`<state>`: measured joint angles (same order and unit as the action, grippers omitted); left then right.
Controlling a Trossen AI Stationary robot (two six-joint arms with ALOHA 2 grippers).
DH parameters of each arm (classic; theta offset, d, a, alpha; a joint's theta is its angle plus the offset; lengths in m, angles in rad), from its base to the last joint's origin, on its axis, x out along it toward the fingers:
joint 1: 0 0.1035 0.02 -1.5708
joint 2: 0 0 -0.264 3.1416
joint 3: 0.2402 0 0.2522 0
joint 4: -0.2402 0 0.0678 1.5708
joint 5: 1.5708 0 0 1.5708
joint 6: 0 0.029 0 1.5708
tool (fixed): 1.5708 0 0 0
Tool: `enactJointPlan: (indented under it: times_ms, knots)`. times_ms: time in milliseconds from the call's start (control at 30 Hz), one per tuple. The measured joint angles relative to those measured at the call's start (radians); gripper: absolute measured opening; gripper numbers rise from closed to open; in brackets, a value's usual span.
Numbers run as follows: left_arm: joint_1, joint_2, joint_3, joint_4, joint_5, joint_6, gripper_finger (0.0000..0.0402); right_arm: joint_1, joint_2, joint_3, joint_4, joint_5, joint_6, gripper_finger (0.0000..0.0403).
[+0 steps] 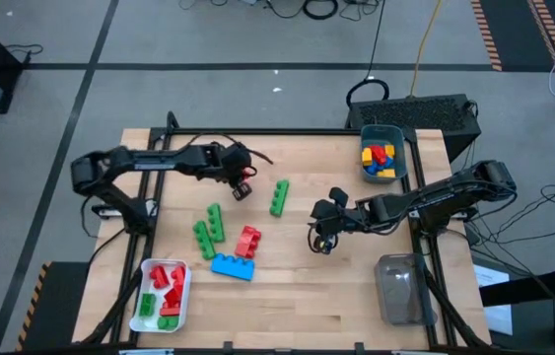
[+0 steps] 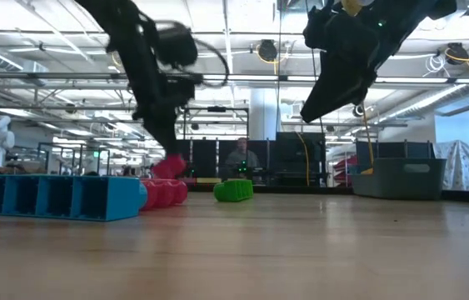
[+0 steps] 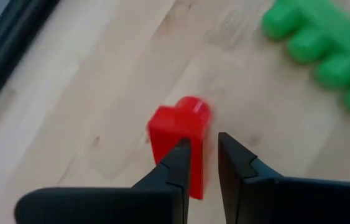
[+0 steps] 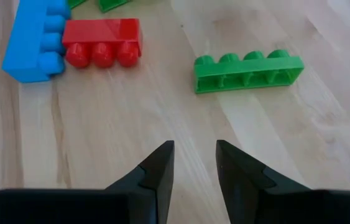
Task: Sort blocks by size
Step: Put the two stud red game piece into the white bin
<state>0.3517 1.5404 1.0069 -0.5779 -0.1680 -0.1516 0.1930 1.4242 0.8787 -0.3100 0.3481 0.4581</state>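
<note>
Red cube (image 3: 176,134): we see it pinched in the left jaws, at about 11 o'clock on the wooden surface (image 1: 297,296).
Left gripper (image 1: 242,187): jaws nearly closed, clamped on the small cube.
Right gripper (image 1: 322,237): we find it at 3 o'clock of centre, jaws partly parted, holding nothing.
Loose blocks: green bar (image 1: 279,197) at 12 o'clock; red brick (image 1: 248,241) touching blue brick (image 1: 233,266) near centre.
Bins: white tray (image 1: 145,278) at 7 o'clock with red and green blocks; teal bin (image 1: 368,133) at 1 o'clock.
</note>
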Motion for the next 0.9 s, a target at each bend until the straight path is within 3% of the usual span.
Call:
enactJointPlan:
  times_ms: [167,633,900]
  knots:
    - [-0.065,-0.107,0.001,-0.119,-0.02,-0.057,0.0038,-0.01,0.004,0.0,0.033,0.001,-0.057,0.0105]
    - [-0.306,-0.321,0.003,-0.424,-0.024,-0.313,0.0039,-0.023,0.095,0.0,0.327,-0.009,-0.352,0.0105]
    - [-0.331,-0.328,0.002,-0.302,-0.179,-0.354,0.0043,-0.03,0.098,0.001,0.451,-0.008,-0.374,0.0105]
